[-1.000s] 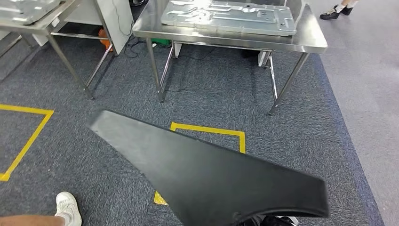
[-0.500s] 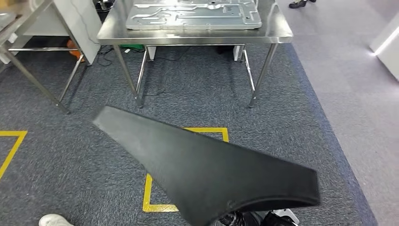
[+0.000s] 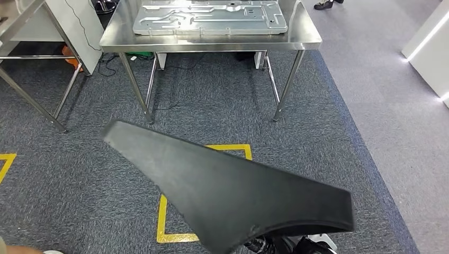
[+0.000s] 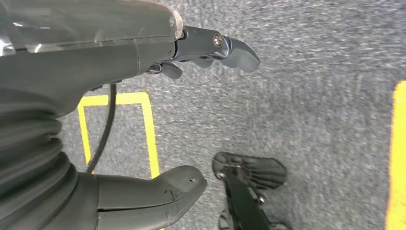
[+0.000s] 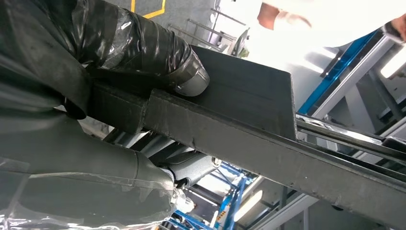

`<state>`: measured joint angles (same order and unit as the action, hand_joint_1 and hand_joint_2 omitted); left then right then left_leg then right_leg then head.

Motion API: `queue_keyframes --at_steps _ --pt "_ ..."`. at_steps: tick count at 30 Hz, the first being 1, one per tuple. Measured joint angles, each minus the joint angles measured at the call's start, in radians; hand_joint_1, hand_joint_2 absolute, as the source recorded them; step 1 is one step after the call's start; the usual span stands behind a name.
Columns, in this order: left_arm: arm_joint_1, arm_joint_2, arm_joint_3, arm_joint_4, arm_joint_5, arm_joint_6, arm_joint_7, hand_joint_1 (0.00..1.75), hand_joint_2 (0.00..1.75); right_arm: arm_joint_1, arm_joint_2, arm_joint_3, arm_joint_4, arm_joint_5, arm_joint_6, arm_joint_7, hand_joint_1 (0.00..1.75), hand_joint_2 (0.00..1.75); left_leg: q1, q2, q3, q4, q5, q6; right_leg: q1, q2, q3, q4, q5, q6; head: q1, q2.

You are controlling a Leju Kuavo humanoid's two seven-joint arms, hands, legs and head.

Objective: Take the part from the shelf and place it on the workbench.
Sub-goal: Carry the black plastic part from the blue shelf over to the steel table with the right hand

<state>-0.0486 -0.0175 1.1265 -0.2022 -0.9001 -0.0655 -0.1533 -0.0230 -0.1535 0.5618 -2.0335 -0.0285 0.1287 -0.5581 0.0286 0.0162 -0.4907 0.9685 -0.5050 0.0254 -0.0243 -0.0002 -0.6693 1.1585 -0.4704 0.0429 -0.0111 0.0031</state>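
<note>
Right hand [image 5: 143, 110] clamps black part [image 3: 227, 190], lower centre frame. Left hand [image 4: 143, 110] spread, holding nothing. Surface [image 3: 212, 41] has swung to upper centre; camera turned, robot now faces it squarely.

The left hand [image 4: 143, 62] is dark grey, with a ribbed bellows cover filling the left side of the frame, clear film wrapped over its back at upper left, a thin black cable beneath, and silver screws in the fingers [image 4: 230, 48]. The right hand [image 5: 119, 72] wears the same crinkled glossy film, with one grey fingertip.
</note>
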Motion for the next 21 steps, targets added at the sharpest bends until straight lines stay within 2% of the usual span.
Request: queue_keyframes --at_steps 1,2,3,4,6,7,8,9,11,12,13,14,16,17,18,21 --pt "-0.001 0.000 0.001 0.000 0.000 0.000 0.000 0.00 1.75 0.000 0.000 0.000 0.000 0.002 0.000 0.000 1.75 1.75 0.001 0.001 0.009 0.000 -0.008 -0.007 0.002 -0.007 0.033 -0.069 0.028 0.000 0.000 0.000" --pt "-0.002 0.000 0.002 0.000 0.000 0.000 0.000 0.00 1.75 -0.001 0.000 -0.001 0.001 0.003 -0.001 0.000 1.75 1.75 0.001 0.001 0.016 -0.002 -0.015 -0.014 0.004 -0.012 0.058 -0.120 0.042 -0.005 0.000 0.000" --pt "-0.002 0.000 0.002 0.000 0.000 0.000 0.000 0.00 1.75 -0.001 -0.001 -0.001 0.001 0.005 -0.002 -0.001 1.75 1.75 0.000 0.003 0.021 -0.006 -0.021 -0.021 0.008 -0.016 0.072 -0.149 0.042 -0.011 0.000 0.000" --pt "-0.003 0.000 0.002 0.000 0.000 0.000 0.000 0.00 1.75 -0.001 -0.001 -0.002 0.001 0.006 -0.004 -0.001 1.75 1.75 -0.002 0.005 0.026 -0.011 -0.026 -0.028 0.012 -0.015 0.077 -0.158 0.031 -0.020 0.000 0.000" --pt "-0.004 0.000 0.002 0.000 -0.001 0.000 0.000 0.00 1.75 0.000 -0.001 -0.004 0.000 0.008 -0.006 -0.001 1.75 1.75 0.000 0.010 0.040 -0.019 -0.033 -0.040 0.011 -0.008 0.085 -0.165 0.025 -0.037 -0.001 0.000" --pt "-0.006 0.000 0.002 0.000 -0.001 0.000 -0.001 0.00 1.75 0.001 -0.001 -0.005 0.000 0.009 -0.006 -0.001 1.75 1.75 0.001 0.009 0.039 -0.005 -0.043 -0.044 0.010 -0.005 0.092 -0.169 0.022 -0.046 -0.001 0.000" --pt "-0.007 0.000 0.002 0.000 -0.001 0.000 -0.001 0.00 1.75 0.000 -0.001 -0.005 -0.001 0.009 -0.006 -0.002 1.75 1.75 0.002 0.005 0.023 0.034 -0.062 -0.046 0.009 -0.003 0.101 -0.173 0.019 -0.055 -0.001 0.000" --pt "-0.007 0.000 0.002 0.000 -0.001 0.000 -0.002 0.00 1.75 0.000 -0.001 -0.006 -0.001 0.010 -0.006 -0.002 1.75 1.75 0.002 -0.001 -0.009 0.099 -0.088 -0.046 0.010 -0.003 0.111 -0.176 0.015 -0.062 -0.001 0.000" --pt "-0.004 0.000 0.002 0.000 -0.001 0.000 -0.002 0.00 1.75 0.000 -0.001 -0.007 -0.002 0.010 -0.007 -0.002 1.75 1.75 -0.001 -0.006 -0.105 0.254 -0.138 -0.044 0.016 0.000 0.129 -0.179 0.003 -0.073 -0.002 0.000" --pt "-0.001 0.000 0.002 0.000 -0.001 0.000 -0.002 0.00 1.75 0.001 -0.001 -0.007 -0.001 0.010 -0.007 -0.002 1.75 1.75 -0.003 -0.007 -0.142 0.301 -0.140 -0.042 0.019 0.003 0.138 -0.180 -0.004 -0.075 -0.002 0.000" --pt "0.001 0.000 0.003 0.000 -0.001 -0.001 -0.002 0.00 1.75 0.002 -0.001 -0.007 -0.001 0.011 -0.007 -0.002 1.75 1.75 -0.005 -0.008 -0.162 0.307 -0.118 -0.038 0.023 0.007 0.149 -0.181 -0.011 -0.076 -0.002 0.000" --pt "0.002 0.000 0.003 0.000 -0.001 -0.001 -0.002 0.00 1.75 0.003 -0.001 -0.008 -0.001 0.011 -0.008 -0.002 1.75 1.75 -0.008 -0.008 -0.160 0.266 -0.074 -0.031 0.026 0.010 0.162 -0.182 -0.018 -0.076 -0.002 0.000" --pt "0.003 0.001 0.003 0.000 -0.001 -0.001 -0.004 0.00 1.75 0.003 -0.001 -0.008 -0.001 0.011 -0.010 -0.002 1.75 1.75 -0.018 -0.012 -0.120 0.123 0.027 -0.011 0.032 0.015 0.186 -0.186 -0.032 -0.074 -0.002 0.000" --pt "0.002 0.001 0.003 0.000 -0.001 -0.001 -0.005 0.00 1.75 0.003 -0.001 -0.008 -0.001 0.012 -0.011 -0.001 1.75 1.75 -0.023 -0.012 -0.100 0.064 0.058 -0.003 0.034 0.018 0.194 -0.188 -0.039 -0.071 -0.002 0.000" --pt "0.002 0.002 0.004 0.000 -0.001 -0.001 -0.006 0.00 1.75 0.003 -0.001 -0.009 -0.001 0.012 -0.011 -0.001 1.75 1.75 -0.027 -0.012 -0.089 0.032 0.070 0.003 0.034 0.020 0.198 -0.189 -0.044 -0.067 -0.002 0.000" --pt "0.001 0.001 0.005 0.000 -0.001 -0.001 -0.006 0.00 1.75 0.004 -0.001 -0.010 -0.002 0.013 -0.013 -0.001 1.75 1.75 -0.026 -0.010 -0.079 0.011 0.070 0.009 0.033 0.021 0.204 -0.195 -0.053 -0.050 -0.002 0.000"
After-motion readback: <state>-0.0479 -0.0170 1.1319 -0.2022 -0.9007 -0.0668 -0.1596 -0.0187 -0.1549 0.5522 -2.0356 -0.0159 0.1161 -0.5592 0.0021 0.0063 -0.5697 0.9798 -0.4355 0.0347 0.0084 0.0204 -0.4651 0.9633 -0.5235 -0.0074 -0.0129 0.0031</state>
